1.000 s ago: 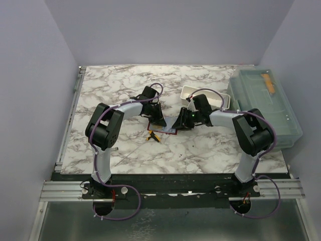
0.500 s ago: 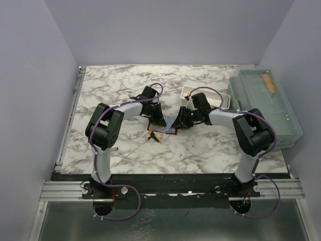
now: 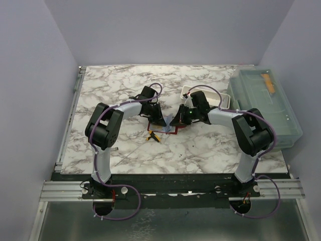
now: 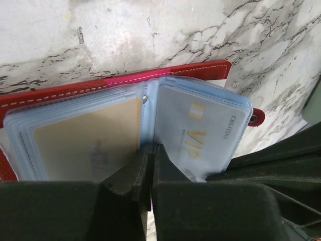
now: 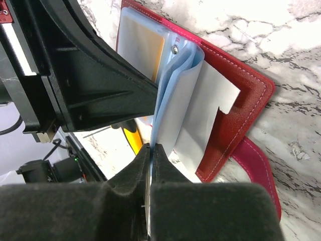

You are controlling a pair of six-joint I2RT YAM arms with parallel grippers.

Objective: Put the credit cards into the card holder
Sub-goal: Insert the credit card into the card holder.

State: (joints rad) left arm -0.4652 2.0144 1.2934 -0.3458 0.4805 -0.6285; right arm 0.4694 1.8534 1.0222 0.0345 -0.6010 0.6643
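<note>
A grey-veined marble table (image 3: pixel 125 150) fills a booth with pale lavender walls (image 3: pixel 30 75), and a metal rail (image 3: pixel 170 190) runs along its near edge. From left to right it holds the left gripper (image 3: pixel 159 119) with a yellow-handled tool (image 3: pixel 153 135) just below it, the card holder (image 3: pixel 172 129), the right gripper (image 3: pixel 176 120), a white tray (image 3: pixel 223 99) and a clear lidded bin (image 3: pixel 271 115).

The card holder lies open at the centre of the frame, between the two grippers. The tan-gold card (image 4: pixel 85 143) sits in its left sleeve and the pale blue card (image 4: pixel 200 135), marked VIP, in its right sleeve. The left gripper's fingers (image 4: pixel 125 181) are pressed together at the sleeves' near edge beside the spine. Whether any plastic is caught between them cannot be told. The right gripper's fingers (image 5: pixel 125 183) are pressed together too, pinching the edge of one blue leaf that stands up from the wallet.

From above, the gripper heads hide most of the wallet and both cards. At the left wrist, the fingers cover the lower parts of both cards. The right arm crosses part of the tray.

A second ago the right gripper's fingers were partly apart and it stood slightly further right. The lining then lay flat. The left gripper, tool, tray and bin are unchanged.
</note>
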